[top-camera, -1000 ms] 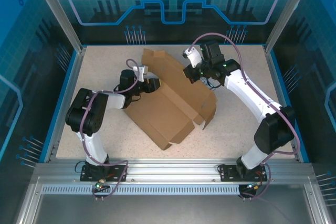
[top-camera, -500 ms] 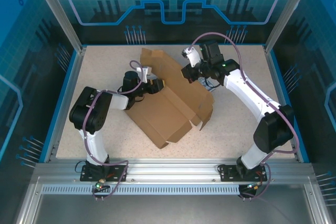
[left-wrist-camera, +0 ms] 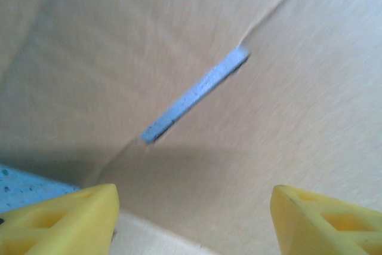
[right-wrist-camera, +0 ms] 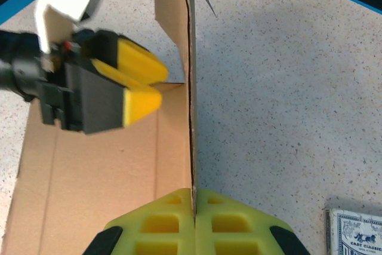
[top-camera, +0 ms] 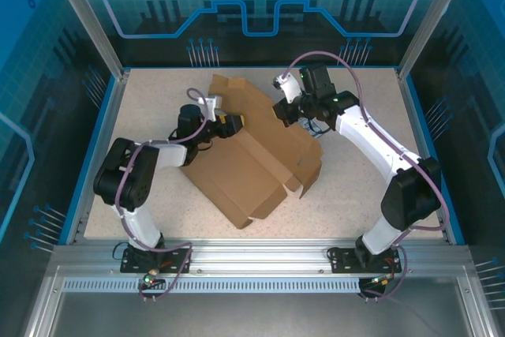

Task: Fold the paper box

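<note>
Light: bright, even, from overhead across the speckled beige tabletop [top-camera: 355, 171].
Shadows: soft, narrow, beside the plain brown corrugated cardboard box [top-camera: 237, 171]; dim band low in left wrist view.
Blur: left wrist view smeared; yellow plastic fingertips [left-wrist-camera: 65, 222] soft.
Right wrist view: crisp.

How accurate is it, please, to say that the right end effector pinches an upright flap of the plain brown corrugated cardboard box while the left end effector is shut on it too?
No: the left wrist view shows the left end effector open, its yellow fingers apart over the plain brown corrugated cardboard box. The right end effector does pinch an upright flap.
</note>
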Available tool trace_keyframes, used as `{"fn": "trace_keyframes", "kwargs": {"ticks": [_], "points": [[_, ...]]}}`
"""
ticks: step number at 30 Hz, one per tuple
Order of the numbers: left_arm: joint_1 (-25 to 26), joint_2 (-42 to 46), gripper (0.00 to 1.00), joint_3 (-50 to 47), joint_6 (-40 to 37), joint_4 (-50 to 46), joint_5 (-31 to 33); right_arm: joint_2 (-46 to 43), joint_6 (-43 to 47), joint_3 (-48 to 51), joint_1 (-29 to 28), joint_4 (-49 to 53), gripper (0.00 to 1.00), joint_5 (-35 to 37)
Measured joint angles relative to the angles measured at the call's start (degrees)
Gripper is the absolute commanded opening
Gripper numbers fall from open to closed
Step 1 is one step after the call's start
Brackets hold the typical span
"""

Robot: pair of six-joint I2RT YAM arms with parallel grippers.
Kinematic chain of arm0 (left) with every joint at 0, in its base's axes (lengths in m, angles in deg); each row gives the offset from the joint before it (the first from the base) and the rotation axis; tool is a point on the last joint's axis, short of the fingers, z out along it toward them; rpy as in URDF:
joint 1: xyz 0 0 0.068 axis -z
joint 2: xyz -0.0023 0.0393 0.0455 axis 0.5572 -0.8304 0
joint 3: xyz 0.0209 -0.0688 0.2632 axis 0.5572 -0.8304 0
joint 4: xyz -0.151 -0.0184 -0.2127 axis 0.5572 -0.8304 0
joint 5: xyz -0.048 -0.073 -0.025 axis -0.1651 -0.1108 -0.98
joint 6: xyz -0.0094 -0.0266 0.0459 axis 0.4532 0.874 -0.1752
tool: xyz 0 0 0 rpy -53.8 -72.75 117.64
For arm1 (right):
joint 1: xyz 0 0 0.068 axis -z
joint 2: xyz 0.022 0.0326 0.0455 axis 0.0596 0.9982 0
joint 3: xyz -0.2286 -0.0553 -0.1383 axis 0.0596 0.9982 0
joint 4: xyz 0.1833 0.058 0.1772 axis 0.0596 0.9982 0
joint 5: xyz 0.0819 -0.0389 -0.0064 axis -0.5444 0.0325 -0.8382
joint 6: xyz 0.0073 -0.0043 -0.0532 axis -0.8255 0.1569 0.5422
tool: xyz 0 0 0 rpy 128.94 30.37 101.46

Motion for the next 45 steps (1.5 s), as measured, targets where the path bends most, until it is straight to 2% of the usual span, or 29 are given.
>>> {"fn": "trace_keyframes", "kwargs": {"ticks": [11, 23, 28, 36, 45], "points": [[-3.5, 10.9, 0.75, 0.0, 2.9, -2.3, -2.8, -0.5, 2.1, 0.6, 0.0, -0.1, 0.0, 0.5], [-3.5, 10.8, 0.77, 12.0, 1.5, -12.6, -5.6, -0.6, 3.0, 0.6, 0.0, -0.2, 0.0, -0.9], [-3.5, 9.8, 0.69, 15.6, 1.5, -13.8, -8.0, -0.6, 3.1, 0.6, 0.0, -0.3, 0.0, -1.0], [-3.4, 9.6, 0.59, 15.9, 1.5, -15.0, -12.2, -0.6, 2.9, 0.9, -0.1, -0.7, 0.0, -1.1], [-1.2, 9.6, 0.57, 15.9, 1.5, -15.1, -13.8, -0.6, 2.0, 0.9, -0.1, -1.4, 0.0, -1.2]]}}
